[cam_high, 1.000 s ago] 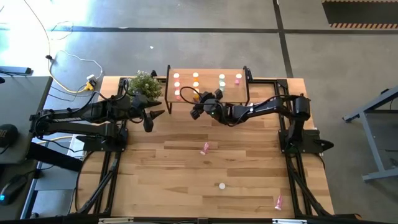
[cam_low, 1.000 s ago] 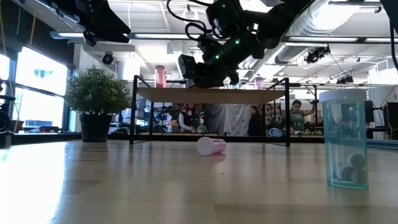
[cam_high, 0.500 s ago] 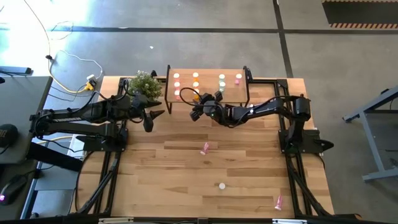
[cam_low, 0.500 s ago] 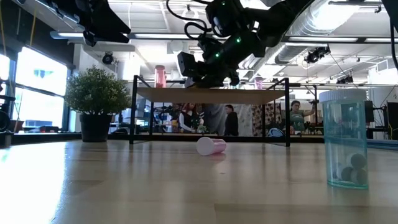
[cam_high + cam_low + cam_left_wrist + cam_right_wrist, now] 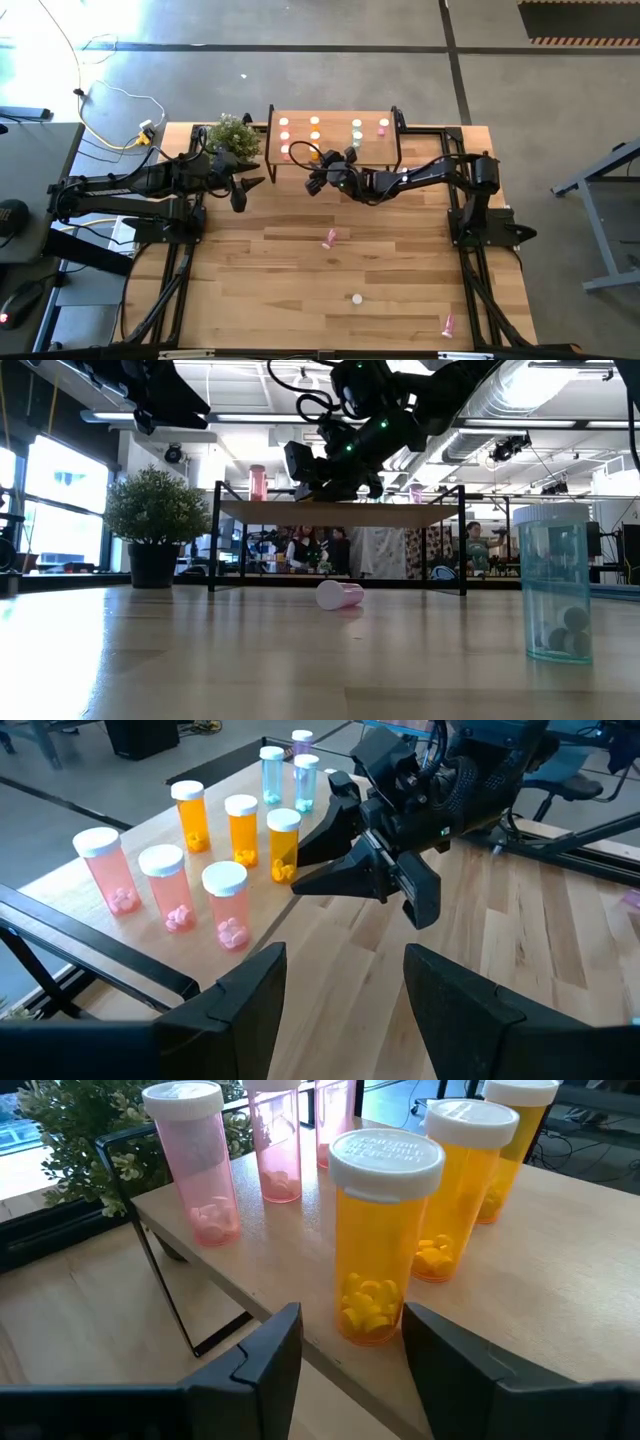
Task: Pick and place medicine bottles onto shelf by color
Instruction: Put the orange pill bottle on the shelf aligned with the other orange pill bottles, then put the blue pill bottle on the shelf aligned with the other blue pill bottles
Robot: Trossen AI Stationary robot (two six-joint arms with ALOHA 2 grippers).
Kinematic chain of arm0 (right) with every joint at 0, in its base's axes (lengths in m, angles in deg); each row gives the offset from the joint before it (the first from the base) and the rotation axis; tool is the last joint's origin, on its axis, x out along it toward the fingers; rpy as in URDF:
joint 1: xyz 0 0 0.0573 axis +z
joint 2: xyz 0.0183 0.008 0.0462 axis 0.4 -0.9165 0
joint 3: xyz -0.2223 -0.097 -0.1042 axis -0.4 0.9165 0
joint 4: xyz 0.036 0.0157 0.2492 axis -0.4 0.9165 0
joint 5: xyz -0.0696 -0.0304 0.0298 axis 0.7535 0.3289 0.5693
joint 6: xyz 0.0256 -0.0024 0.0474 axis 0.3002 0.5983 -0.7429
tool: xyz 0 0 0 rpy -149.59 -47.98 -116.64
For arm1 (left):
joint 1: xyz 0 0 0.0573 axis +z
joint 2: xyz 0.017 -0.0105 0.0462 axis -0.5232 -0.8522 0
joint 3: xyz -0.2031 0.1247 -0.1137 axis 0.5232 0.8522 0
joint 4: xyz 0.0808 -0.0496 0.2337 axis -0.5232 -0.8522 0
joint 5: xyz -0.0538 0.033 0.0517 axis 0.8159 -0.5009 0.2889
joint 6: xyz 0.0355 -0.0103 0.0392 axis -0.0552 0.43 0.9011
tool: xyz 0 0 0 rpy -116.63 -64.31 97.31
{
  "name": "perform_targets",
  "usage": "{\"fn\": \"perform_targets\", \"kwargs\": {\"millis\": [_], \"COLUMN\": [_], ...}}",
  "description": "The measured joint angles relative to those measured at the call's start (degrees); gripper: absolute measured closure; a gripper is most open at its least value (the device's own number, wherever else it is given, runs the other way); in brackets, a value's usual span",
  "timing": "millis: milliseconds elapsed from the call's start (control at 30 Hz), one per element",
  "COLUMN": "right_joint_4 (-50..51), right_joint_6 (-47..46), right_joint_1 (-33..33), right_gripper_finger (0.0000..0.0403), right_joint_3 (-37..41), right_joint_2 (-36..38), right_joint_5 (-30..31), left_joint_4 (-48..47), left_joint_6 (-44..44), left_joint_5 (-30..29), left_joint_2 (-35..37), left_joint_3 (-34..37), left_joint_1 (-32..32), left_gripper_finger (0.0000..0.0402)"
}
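Observation:
The light-wood shelf (image 5: 335, 150) stands at the table's far middle and carries upright bottles in colour rows: pink (image 5: 285, 137), orange (image 5: 314, 136), pale green (image 5: 357, 131) and one more at the right (image 5: 383, 125). My right gripper (image 5: 312, 181) is open at the shelf's near left edge. Its fingers stand on either side of the nearest orange bottle (image 5: 383, 1240) without touching it; the bottle stands on its base near the shelf edge. My left gripper (image 5: 247, 187) is open and empty left of the shelf. It also shows in the left wrist view (image 5: 345, 990).
A pink bottle (image 5: 330, 237) lies on its side mid-table. A pale green one (image 5: 555, 585) stands upright nearer the front (image 5: 357, 298). Another pink one (image 5: 447, 323) lies at the front right. A potted plant (image 5: 232, 134) stands left of the shelf.
My right gripper has drawn slightly toward the table's front, away from the orange bottle, and stays open. The bottles have not moved.

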Motion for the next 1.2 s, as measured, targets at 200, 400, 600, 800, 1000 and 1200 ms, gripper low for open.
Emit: {"fn": "perform_targets", "kwargs": {"millis": [200,400,600,800,1000,1200], "right_joint_4": [4.46,12.96,21.59,28.34,34.51,36.92], "right_joint_6": [-0.72,-5.79,-13.87,-20.80,-26.55,-26.16], "right_joint_1": [0.17,0.94,2.59,4.81,7.12,8.50], "right_gripper_finger": [0.0235,0.0235,0.0235,0.0235,0.0235,0.0235], "right_joint_3": [-0.02,0.00,0.00,0.00,0.00,0.00], "right_joint_2": [2.04,5.82,12.84,21.63,31.63,37.70], "right_joint_5": [0.09,-0.36,-4.88,-5.95,-4.76,-5.57], "left_joint_4": [-0.11,-0.15,-0.07,-0.11,-0.26,-0.31], "left_joint_6": [0.00,0.00,0.02,0.02,0.00,-2.21], "left_joint_5": [-0.02,-0.04,-0.04,0.13,2.96,6.25], "left_joint_2": [-0.02,-0.02,-0.02,-0.02,-0.02,-0.02], "left_joint_3": [0.00,0.01,0.00,0.00,0.00,0.00], "left_joint_1": [-0.02,0.00,0.00,-0.04,-0.06,-0.10], "left_gripper_finger": [0.0206,0.0206,0.0206,0.0206,0.0206,0.0206]}}
